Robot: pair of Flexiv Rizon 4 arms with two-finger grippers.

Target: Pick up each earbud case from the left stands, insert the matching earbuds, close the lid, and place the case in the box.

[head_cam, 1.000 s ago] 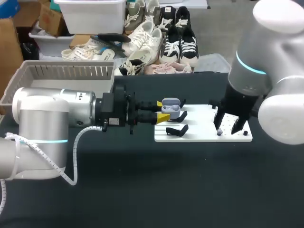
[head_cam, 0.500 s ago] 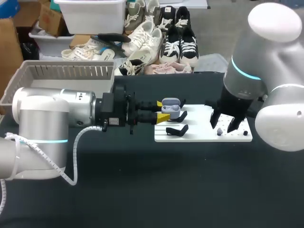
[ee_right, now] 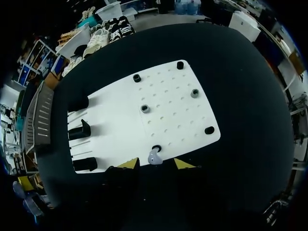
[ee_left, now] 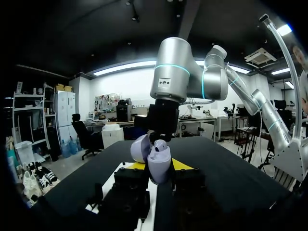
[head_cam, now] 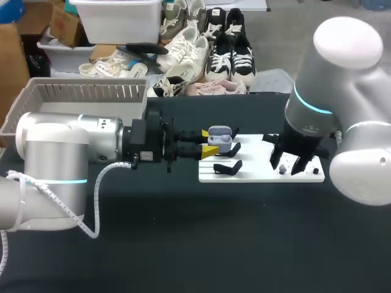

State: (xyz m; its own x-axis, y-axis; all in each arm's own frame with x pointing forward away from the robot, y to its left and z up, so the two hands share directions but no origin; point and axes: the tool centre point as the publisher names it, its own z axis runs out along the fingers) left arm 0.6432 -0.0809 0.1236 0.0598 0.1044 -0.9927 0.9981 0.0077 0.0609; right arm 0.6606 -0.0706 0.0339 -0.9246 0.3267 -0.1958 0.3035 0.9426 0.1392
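My left gripper (head_cam: 206,145) (ee_left: 155,166) is shut on a lavender earbud case (head_cam: 220,139) (ee_left: 159,162), held just above the left end of the white board (head_cam: 256,176). The case's lid (ee_left: 140,147) stands open. My right gripper (head_cam: 287,165) (ee_right: 156,164) hangs over the board's right part, pointing down, its jaws open. A small lavender earbud (head_cam: 281,169) (ee_right: 154,156) stands on the board between the yellow fingertips (ee_right: 129,163), beside a black socket, with a gap on each side.
Black stands (head_cam: 228,166) (ee_right: 80,130) sit on the board's left half, and several black sockets (ee_right: 145,108) dot its right half. A grey basket (head_cam: 79,91) (ee_right: 41,115) is at the table's back left.
My right arm has shifted a little left over the board, bringing its fingers down around the earbud and slightly closer together. The left arm and case have not moved.
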